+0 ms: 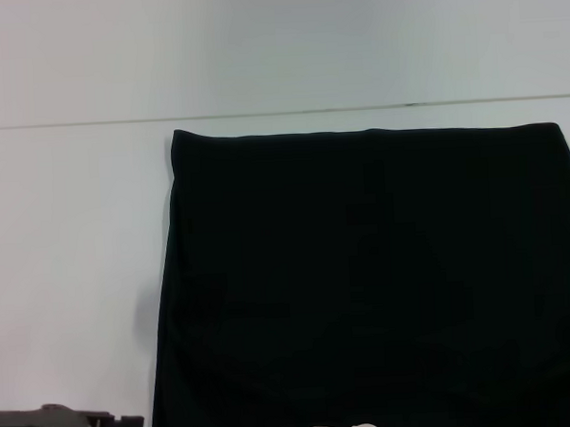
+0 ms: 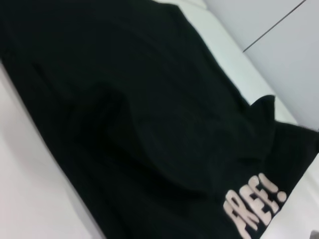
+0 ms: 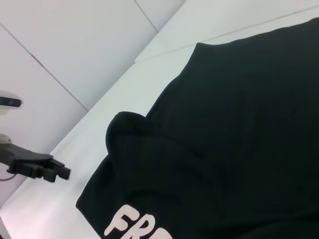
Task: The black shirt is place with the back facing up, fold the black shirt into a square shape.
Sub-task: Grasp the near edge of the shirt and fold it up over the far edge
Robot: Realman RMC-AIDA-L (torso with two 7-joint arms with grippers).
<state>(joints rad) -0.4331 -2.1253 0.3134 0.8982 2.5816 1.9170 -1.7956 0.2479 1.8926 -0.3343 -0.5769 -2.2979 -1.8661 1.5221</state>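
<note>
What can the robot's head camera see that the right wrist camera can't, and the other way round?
Only the head view shows the black shirt's straight far edge running from corner to corner, lying flat on the white table.

Of the two, only the right wrist view shows a raised, folded-over lump of fabric near the lettering, and the left gripper seen whole, beside the shirt and clear of it.

Both show the shirt, the table, and white lettering at the shirt's near end; the head view catches only the tops of the letters.
</note>
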